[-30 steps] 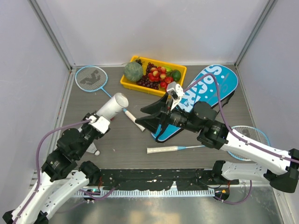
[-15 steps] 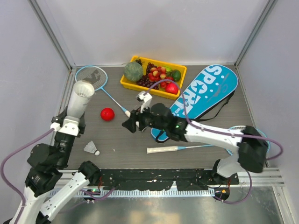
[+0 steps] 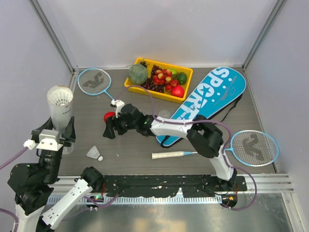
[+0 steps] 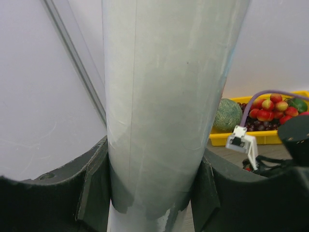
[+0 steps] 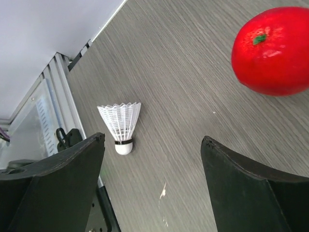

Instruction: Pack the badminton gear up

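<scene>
My left gripper (image 3: 50, 137) is shut on the white tube (image 3: 59, 113) and holds it upright at the table's left edge. White feathers show in the tube's open top. In the left wrist view the tube (image 4: 164, 96) fills the gap between the jaws. My right gripper (image 3: 107, 131) is open and empty, stretched left and low over the table. A shuttlecock (image 3: 94, 153) lies left of it, and shows in the right wrist view (image 5: 120, 126) by the left finger. One racket (image 3: 94, 81) lies back left, another (image 3: 253, 146) front right. The blue SPORT bag (image 3: 207, 99) lies right of centre.
A red toy fruit sits just behind the right gripper; it also shows in the right wrist view (image 5: 271, 50). The yellow fruit tray (image 3: 186, 73) stands at the back centre. The right arm spans the table's middle. Grey walls close in the left and right.
My left arm has lifted the tube from lying tilted to upright and drawn it left and nearer. My right arm has reached left, past the red toy fruit, toward the loose shuttlecock.
</scene>
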### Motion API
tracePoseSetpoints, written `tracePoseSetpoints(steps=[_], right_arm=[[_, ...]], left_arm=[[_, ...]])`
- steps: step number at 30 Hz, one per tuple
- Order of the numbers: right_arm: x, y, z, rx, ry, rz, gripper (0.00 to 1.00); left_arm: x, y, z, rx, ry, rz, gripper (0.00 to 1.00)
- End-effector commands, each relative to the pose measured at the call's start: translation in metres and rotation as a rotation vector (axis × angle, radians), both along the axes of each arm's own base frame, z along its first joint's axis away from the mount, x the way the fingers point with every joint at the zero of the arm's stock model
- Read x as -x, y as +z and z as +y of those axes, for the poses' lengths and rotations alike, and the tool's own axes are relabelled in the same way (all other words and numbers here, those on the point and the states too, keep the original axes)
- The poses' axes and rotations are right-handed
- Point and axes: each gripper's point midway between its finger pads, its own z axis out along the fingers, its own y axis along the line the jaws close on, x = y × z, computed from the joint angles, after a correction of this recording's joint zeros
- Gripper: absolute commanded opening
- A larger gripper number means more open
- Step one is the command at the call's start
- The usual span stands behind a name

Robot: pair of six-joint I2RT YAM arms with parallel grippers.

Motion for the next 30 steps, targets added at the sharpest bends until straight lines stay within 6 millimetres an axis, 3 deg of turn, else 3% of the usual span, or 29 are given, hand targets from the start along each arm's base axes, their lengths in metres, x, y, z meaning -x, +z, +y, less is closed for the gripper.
tracePoseSetpoints(steps=[1, 2, 3, 4, 5, 6, 10, 19, 24, 25, 30], right_arm=[[0.016, 0.008, 0.034, -0.049, 0.117, -0.021, 0.86], [0.019, -0.007, 0.04, -0.036, 0.148, -0.016, 0.86], [0.022, -0.001, 0.048, -0.056, 0.183, -0.029, 0.86], [0.024, -0.015, 0.051, -0.037, 0.194, -0.01, 0.85], [0.023, -0.011, 0.057, -0.047, 0.196, -0.01, 0.86], [0.024, -0.027, 0.058, -0.012, 0.191, 0.011, 0.86], [0.02, -0.045, 0.065, 0.036, 0.112, 0.024, 0.88], [0.041, -0.061, 0.082, 0.063, 0.083, 0.044, 0.92], [0.048, -0.073, 0.084, 0.099, 0.063, 0.041, 0.92], [0.05, -0.084, 0.08, 0.141, 0.06, 0.053, 0.92], [0.055, -0.087, 0.084, 0.208, 0.06, 0.031, 0.9]], left_arm=[[0.02, 0.033, 0.007, 0.119, -0.045, -0.12, 0.37], [0.02, 0.033, 0.006, 0.121, -0.057, -0.122, 0.37], [0.021, 0.033, 0.004, 0.126, -0.068, -0.122, 0.37], [0.022, 0.033, 0.004, 0.131, -0.073, -0.124, 0.37], [0.021, 0.032, 0.002, 0.127, -0.078, -0.121, 0.37], [0.022, 0.032, 0.002, 0.13, -0.081, -0.122, 0.37], [0.023, 0.031, 0.002, 0.13, -0.084, -0.123, 0.37], [0.022, 0.026, 0.003, 0.119, -0.077, -0.098, 0.38], [0.025, 0.024, 0.008, 0.135, -0.068, -0.099, 0.38], [0.026, 0.025, 0.009, 0.138, -0.067, -0.103, 0.38], [0.027, 0.026, 0.012, 0.14, -0.055, -0.112, 0.38]])
